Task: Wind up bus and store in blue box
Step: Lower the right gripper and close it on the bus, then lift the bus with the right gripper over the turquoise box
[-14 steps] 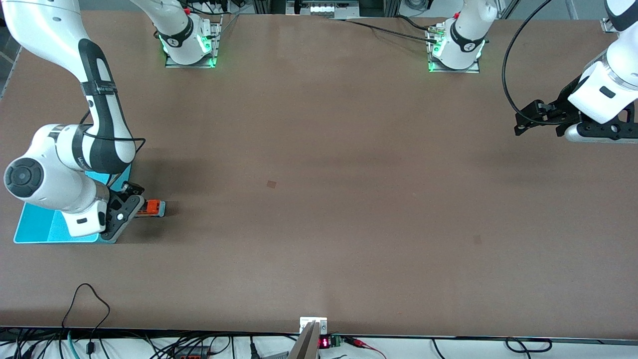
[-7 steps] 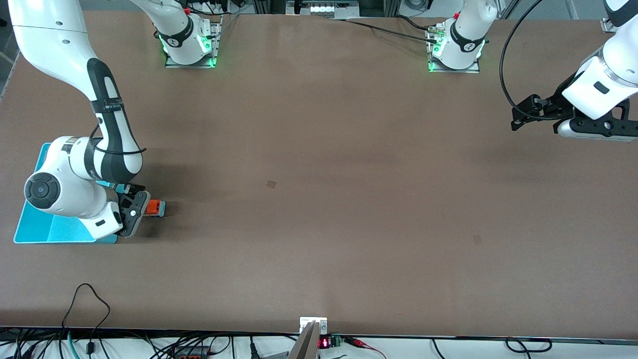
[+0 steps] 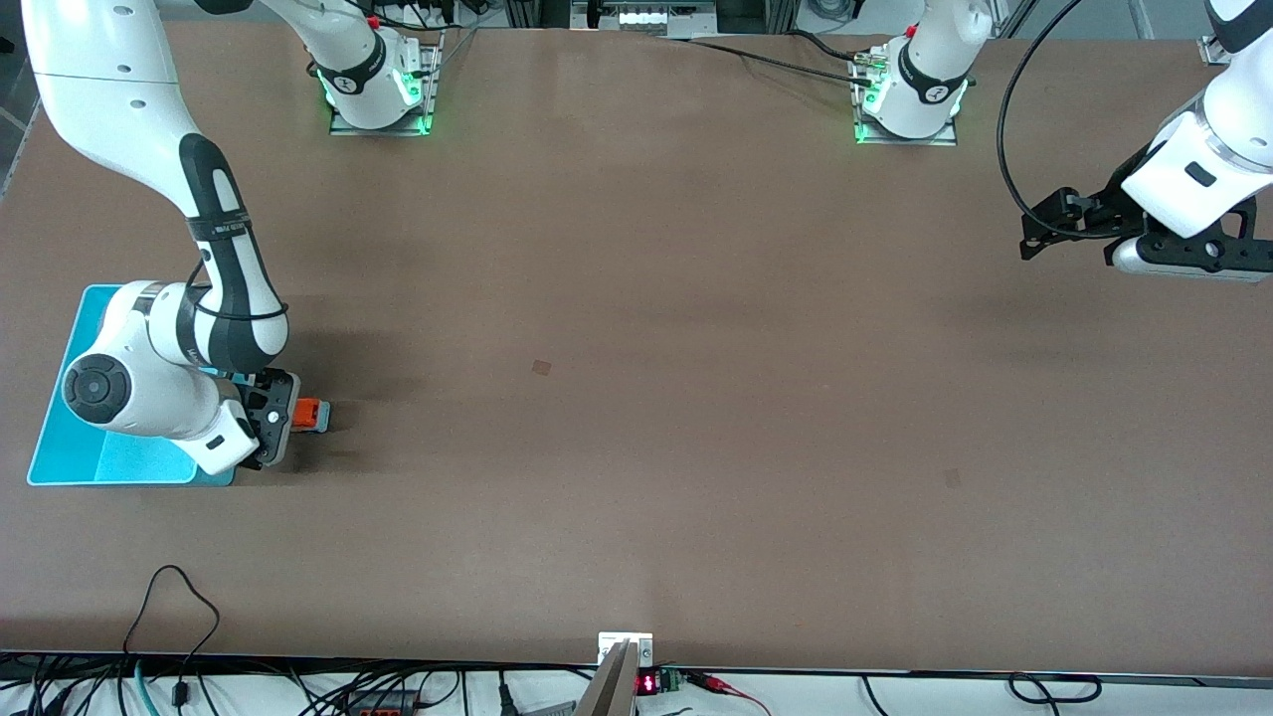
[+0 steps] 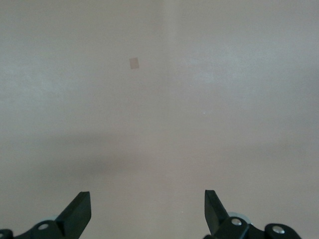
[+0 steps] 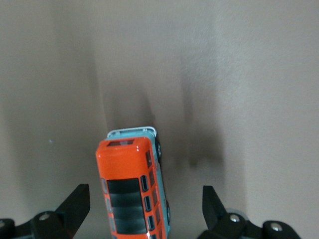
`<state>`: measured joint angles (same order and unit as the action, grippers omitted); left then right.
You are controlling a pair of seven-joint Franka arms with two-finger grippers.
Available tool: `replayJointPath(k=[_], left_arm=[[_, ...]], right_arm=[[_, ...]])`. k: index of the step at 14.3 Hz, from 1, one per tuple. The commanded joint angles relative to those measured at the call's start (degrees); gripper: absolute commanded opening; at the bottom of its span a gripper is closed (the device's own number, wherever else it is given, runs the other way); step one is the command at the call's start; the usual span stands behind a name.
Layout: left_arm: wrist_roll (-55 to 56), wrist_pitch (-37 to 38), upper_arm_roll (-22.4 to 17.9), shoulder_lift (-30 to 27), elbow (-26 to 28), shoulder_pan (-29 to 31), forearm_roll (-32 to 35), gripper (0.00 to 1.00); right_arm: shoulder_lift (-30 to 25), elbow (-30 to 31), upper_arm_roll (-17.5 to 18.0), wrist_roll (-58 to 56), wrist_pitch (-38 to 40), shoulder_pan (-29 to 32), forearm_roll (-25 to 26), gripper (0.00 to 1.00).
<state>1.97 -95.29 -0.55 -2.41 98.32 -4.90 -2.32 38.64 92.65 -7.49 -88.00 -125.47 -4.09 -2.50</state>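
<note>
beside the smooth cyan rectangular blue box (image 3: pixel 60 467), boxy glossy orange bus (image 5: pixel 132 189) between released right pincer (image 5: pixel 144 209) fingers, left pincer (image 4: pixel 148 211) released

Right gripper (image 3: pixel 271 418) now closer over the bus (image 3: pixel 308 414), wrist turned

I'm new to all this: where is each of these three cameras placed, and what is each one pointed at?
Front view: high across the table, facing both arm bases; shows parts of both arms, the blue box, the bus.
Left wrist view: on the waiting left arm, looking at bare table between its open left claw.
Right wrist view: on the right arm, looking down at the bus between its open right claw.
Shared: front and right wrist views both show the bus.
</note>
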Motion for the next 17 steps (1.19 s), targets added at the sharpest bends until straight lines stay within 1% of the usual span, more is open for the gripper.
replayJointPath(k=[1,5,10,11,12,13,14,15,16,17], left_arm=[[-1.00,1.42,0.03,0.39,-1.47,-0.11,0.82,1.00],[-0.92,1.68,0.03,0.39,-1.47,-0.11,0.82,1.00],[-0.92,2.21,0.03,0.39,-1.55,-0.11,0.82,1.00],[-0.92,2.21,0.03,0.39,-1.55,-0.11,0.82,1.00],[-0.92,2.21,0.03,0.39,-1.55,-0.11,0.82,1.00],[-0.92,2.21,0.03,0.39,-1.55,-0.11,0.82,1.00],[-0.92,2.21,0.03,0.39,-1.55,-0.11,0.82,1.00],[-0.92,2.21,0.03,0.39,-1.55,-0.11,0.82,1.00],[-0.92,2.21,0.03,0.39,-1.55,-0.11,0.82,1.00],[-0.92,2.21,0.03,0.39,-1.55,-0.11,0.82,1.00]], right_arm=[[-0.32,2.09,0.37,-2.79,-2.41,1.54,-0.93,1.00],[-0.67,4.37,0.37,-2.88,-2.33,1.46,-0.93,1.00],[-0.59,5.17,0.37,-3.41,-2.85,1.37,-0.93,1.00],[-0.67,5.08,0.37,-3.41,-2.85,1.37,-0.93,0.90],[-0.67,4.91,0.37,-3.58,-2.94,1.45,-0.76,0.78],[-0.76,4.64,0.37,-4.45,-2.94,1.46,-0.49,0.68],[-0.67,4.55,0.37,-5.42,-3.38,1.46,-0.93,0.42],[-0.67,4.55,0.37,-5.08,-4.08,1.46,-1.02,0.27],[-0.67,4.55,0.37,-5.17,-4.95,1.37,-1.02,0.23],[-0.76,4.55,0.37,-5.25,-5.05,1.19,-1.02,0.22]])
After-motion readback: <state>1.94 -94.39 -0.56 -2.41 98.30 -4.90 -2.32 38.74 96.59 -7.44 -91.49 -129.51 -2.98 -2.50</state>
